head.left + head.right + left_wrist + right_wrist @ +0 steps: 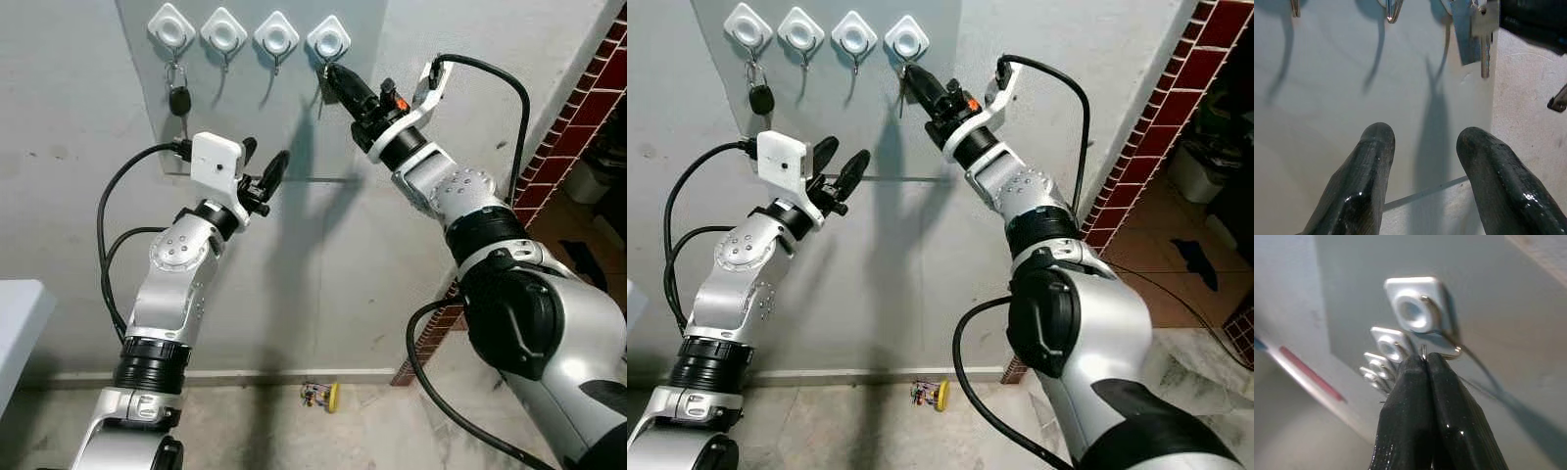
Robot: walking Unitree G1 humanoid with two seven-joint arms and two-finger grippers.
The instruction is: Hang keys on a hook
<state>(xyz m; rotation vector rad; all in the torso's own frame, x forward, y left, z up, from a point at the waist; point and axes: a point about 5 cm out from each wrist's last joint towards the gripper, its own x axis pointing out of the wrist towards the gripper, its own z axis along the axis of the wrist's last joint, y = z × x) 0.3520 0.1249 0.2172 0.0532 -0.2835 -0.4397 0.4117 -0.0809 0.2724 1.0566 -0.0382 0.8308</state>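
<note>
Grey panel (294, 117) on the wall, four white hooks across its top, and that panel is our landmark. The right gripper (331, 73) is up at the panel's top right corner, right at the last hook (328, 41). In its wrist view the two black fingers (1449, 416) are pressed together with barely a slit between them, tips touching the wire of the hook. A thin bit of wire stands up between the tips; whether they actually grip it is too close to call. A silver key (1484, 46) hangs down the panel's right edge just below that hook, beside the right gripper. At the panel's top left, a black car key (179, 100) hangs from the first hook (171, 27). The left gripper (263, 168) hovers before the panel's lower edge, fingers spread wide, holding nothing. Below the panel, a small yellow thing (323, 396) lies on the floor by the skirting.
</note>
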